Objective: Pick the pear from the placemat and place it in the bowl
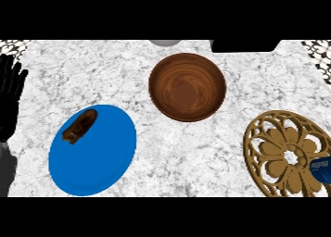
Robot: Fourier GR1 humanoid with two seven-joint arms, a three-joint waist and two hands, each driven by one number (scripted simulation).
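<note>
While seen from the head view, rested the left hand [6, 99] at the left edge of the marble counter [92, 69], fingers straight and up, holding nothing. Showed no right hand at all. Lay brown and dark, the pear [80, 125], on the upper left part of the blue placemat [92, 159]. Sat well apart from it, up and to the right, the wooden bowl [187, 86]. Lay at the right a gold trivet [281, 155] with 1 blue can [328, 167] on its edge.

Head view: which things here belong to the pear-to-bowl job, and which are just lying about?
Job:
pear, lying on the blue placemat
wooden bowl
left hand, resting open at the left edge

Lying about:
gold trivet
blue can on the trivet
</note>
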